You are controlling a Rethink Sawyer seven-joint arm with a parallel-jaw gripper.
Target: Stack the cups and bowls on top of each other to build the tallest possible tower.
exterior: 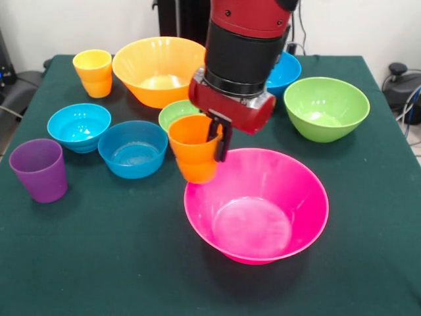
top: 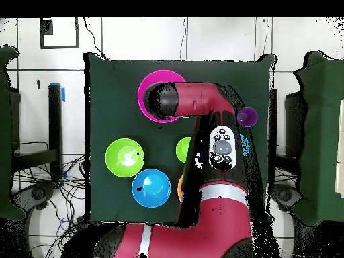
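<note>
Where pincer (exterior: 216,138) grips: glossy orange cup (exterior: 192,150).

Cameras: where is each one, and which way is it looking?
Front view: sits across the table, facing the robot; shows the arm's end and the hand shut on the orange cup beside the pink bowl.
Overhead view: sits above, looking straight down; shows the whole red arm covering much of the table.
Both show the pink bowl, purple cup and arm.
</note>
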